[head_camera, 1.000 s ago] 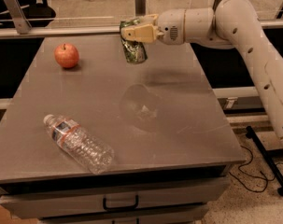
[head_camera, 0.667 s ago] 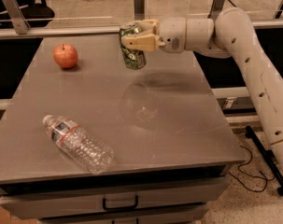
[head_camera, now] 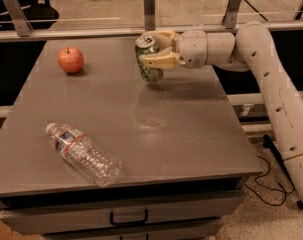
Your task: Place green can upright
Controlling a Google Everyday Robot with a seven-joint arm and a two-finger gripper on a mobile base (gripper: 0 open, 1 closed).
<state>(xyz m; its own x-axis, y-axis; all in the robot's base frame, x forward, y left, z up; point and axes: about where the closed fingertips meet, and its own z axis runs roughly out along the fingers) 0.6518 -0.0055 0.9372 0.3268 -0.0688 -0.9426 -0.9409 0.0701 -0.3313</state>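
The green can [head_camera: 149,70] has a green-and-white mottled label and a shiny silver top. It is held nearly upright, its top tilted slightly left, just above the far middle of the grey table [head_camera: 191,134]. My gripper [head_camera: 152,48] reaches in from the right on the white arm [head_camera: 261,69] and is shut on the can's upper part, one beige finger [head_camera: 158,61] across its front and the other behind its top. The can's shadow falls on the table below it.
A red apple [head_camera: 70,60] sits at the far left of the table. A clear plastic water bottle [head_camera: 83,154] lies on its side near the front left. A metal rail [head_camera: 91,32] with posts runs behind the table. A drawer handle [head_camera: 128,218] is below the front edge.
The gripper has moved the can slightly right and lower, and turned it so its silver top now faces more upward.
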